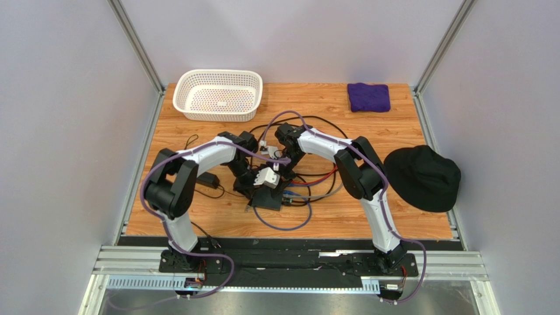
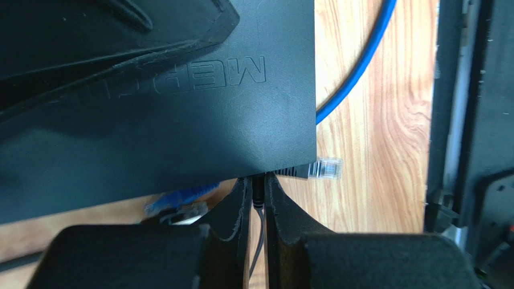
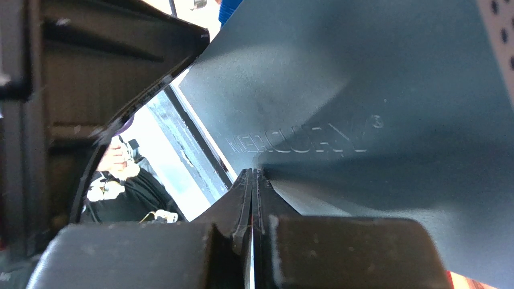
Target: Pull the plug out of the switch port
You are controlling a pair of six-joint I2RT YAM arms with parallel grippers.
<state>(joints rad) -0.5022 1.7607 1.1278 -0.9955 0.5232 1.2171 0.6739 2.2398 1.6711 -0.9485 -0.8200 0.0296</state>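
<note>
Your left pincer (image 2: 258, 180) is clamped on a thin black plug (image 2: 258, 195), whose cord (image 2: 258, 241) trails back between the fingers (image 2: 238, 205). Directly ahead of the tips, the plug meets the near edge of the switch (image 2: 181, 132). Just right of the tips, a clear connector (image 2: 326, 167) lies on the wooden surface (image 2: 380, 198) against that edge. Farther ahead on the right, a blue cable (image 2: 356, 78) curves away. Your right pincer (image 3: 252, 180) is pressed together and empty, its tips at the switch's lettered face.
</note>
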